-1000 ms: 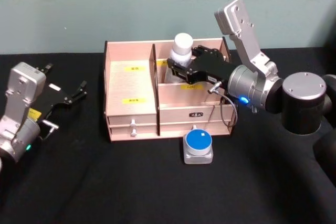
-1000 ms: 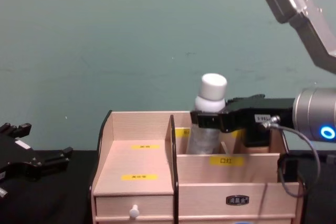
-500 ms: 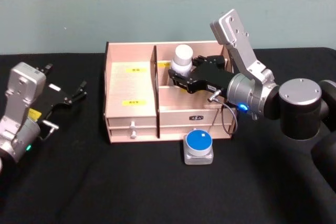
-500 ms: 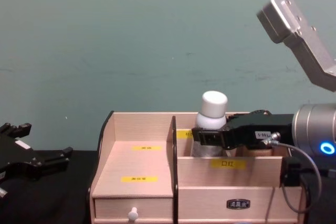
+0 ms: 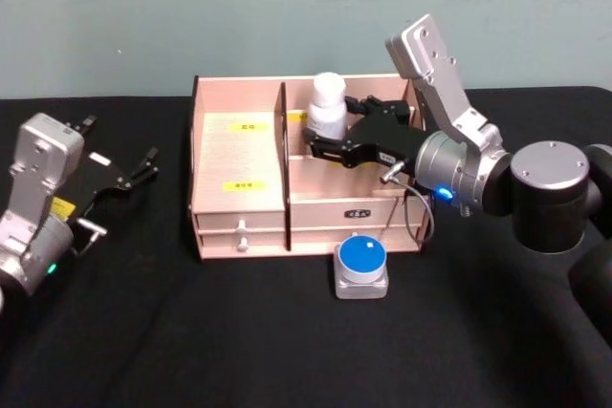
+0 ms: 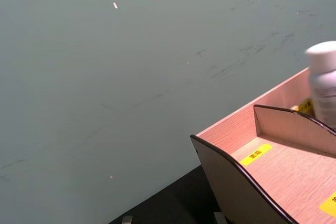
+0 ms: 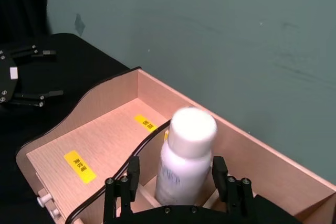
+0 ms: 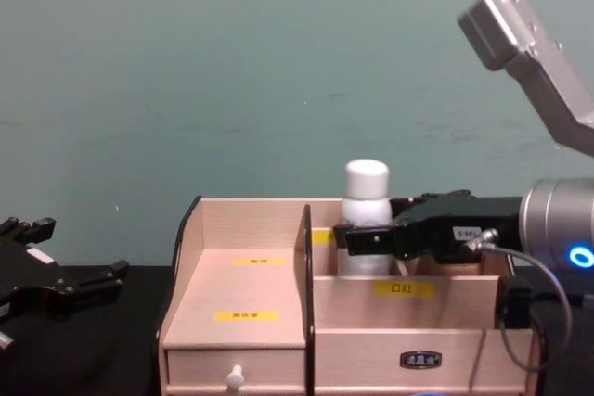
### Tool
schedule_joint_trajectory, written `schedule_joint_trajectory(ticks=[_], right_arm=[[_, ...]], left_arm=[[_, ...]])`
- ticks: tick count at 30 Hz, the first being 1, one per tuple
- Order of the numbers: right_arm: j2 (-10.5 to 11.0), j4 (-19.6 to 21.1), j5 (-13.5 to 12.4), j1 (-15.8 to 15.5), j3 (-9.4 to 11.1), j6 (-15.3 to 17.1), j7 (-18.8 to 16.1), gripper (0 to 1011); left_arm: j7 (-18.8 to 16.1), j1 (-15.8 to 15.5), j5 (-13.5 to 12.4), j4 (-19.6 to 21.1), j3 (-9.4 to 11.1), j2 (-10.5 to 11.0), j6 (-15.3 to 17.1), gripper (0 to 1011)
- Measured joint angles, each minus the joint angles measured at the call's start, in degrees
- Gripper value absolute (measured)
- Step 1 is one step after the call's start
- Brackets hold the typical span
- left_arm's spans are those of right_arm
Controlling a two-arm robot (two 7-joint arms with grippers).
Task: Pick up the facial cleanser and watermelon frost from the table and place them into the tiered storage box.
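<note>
Risks clipping and toppling the facial cleanser (image 5: 327, 107), upright in a rear slot of the tiered storage box (image 5: 239, 155), when backing the spread, empty right gripper (image 5: 330, 126) away crooked (left gripper (image 5: 120, 145) parked open, far left).

Right arm (image 5: 478, 155): silver housings are bearing a glowing blue ring (image 5: 445, 193) (a grey cable (image 5: 422, 212) is looping beneath).
Right gripper (image 5: 332, 127): black fingers (image 7: 230, 188) are showing small screws.
Left arm (image 5: 33, 188): silver casing is carrying a yellow sticker (image 5: 62, 207).
Left gripper (image 5: 120, 145): is showing black.

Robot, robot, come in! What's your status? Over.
Right claw open around facial cleanser, upright in tiered storage box, back compartment. Left claw open, parked left. Watermelon frost on table.
</note>
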State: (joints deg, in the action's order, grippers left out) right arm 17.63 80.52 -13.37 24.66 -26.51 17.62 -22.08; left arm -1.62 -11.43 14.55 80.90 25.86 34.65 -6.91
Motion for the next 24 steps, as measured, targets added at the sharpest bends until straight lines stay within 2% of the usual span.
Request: schedule_joint_trajectory(ticks=[5, 11, 17, 21, 23, 24], right_arm=[[0.25, 1.17, -0.33, -0.13, 0.71, 0.03, -0.07, 1000], [1.50, 4.69, -0.55, -0.89, 1.40, 0.69, -0.15, 1002], [4.54, 12.25, -0.99, -3.41, 2.44, 3.68, -0.24, 1002], [7.60, 20.00, -1.83, -7.59, 4.26, 8.05, 0.86, 1002], [8.59, 22.37, -2.02, -9.27, 4.89, 9.55, 1.44, 1002], [9.85, 25.23, -2.20, -11.51, 5.72, 11.06, 2.02, 1002]], left_arm=[[0.00, 0.00, 0.00, 0.00, 0.00, 0.00, 0.00, 1001], [0.00, 0.00, 0.00, 0.00, 0.00, 0.00, 0.00, 1001], [0.00, 0.00, 0.00, 0.00, 0.00, 0.00, 0.00, 1001], [0.00, 0.00, 0.00, 0.00, 0.00, 0.00, 0.00, 1001], [0.00, 0.00, 0.00, 0.00, 0.00, 0.00, 0.00, 1001], [0.00, 0.00, 0.00, 0.00, 0.00, 0.00, 0.00, 1001]])
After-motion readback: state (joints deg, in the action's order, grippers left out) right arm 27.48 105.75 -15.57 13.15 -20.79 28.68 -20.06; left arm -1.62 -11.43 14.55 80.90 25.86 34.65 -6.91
